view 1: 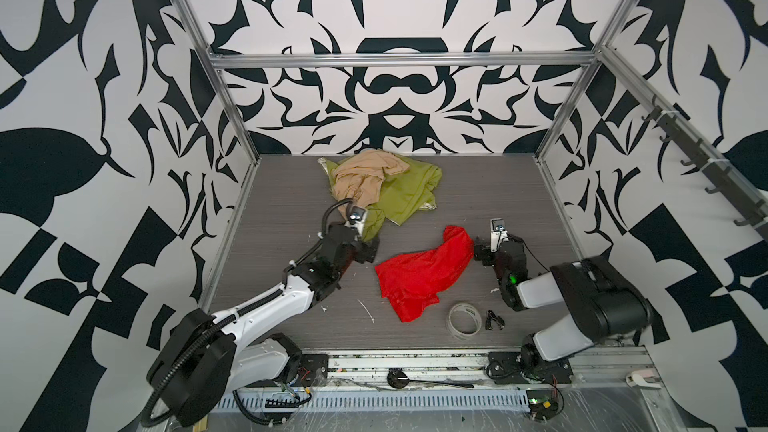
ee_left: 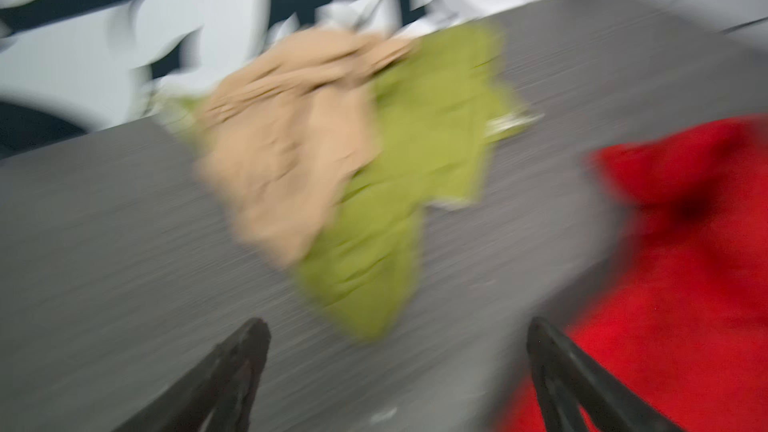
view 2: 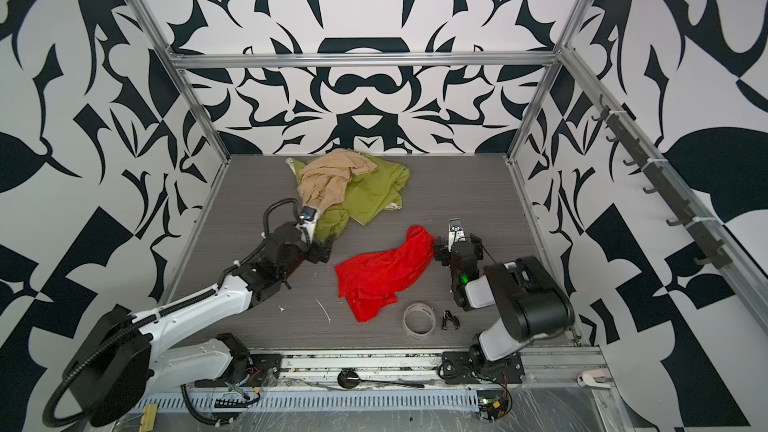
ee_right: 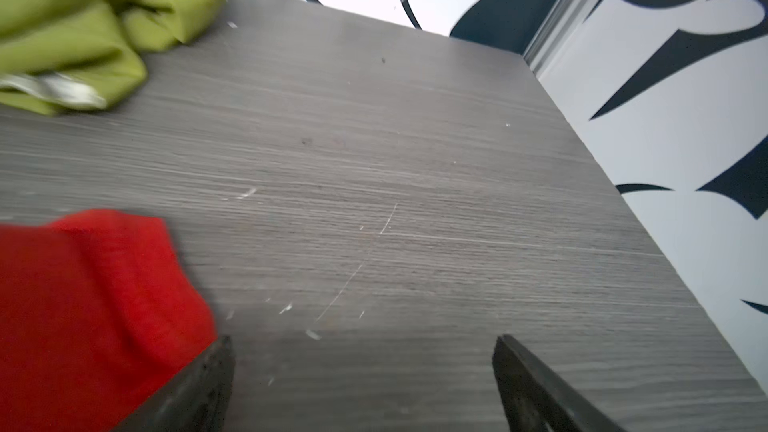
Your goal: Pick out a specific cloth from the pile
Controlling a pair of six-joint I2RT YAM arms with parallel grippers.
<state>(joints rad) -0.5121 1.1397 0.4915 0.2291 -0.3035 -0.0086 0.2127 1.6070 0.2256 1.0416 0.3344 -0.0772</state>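
Note:
The bright red cloth lies crumpled on the grey table, apart from the pile of beige and olive-green cloths at the back. My left gripper is open and empty over bare table, at the near tip of the green cloth, with the red cloth beside one finger. The left wrist view is blurred. My right gripper is open and empty, just right of the red cloth's far end.
A clear tape roll and a small black clip lie near the front right, beside the red cloth. Patterned walls with aluminium frame posts close in the table on three sides. A hook rail runs along the right wall.

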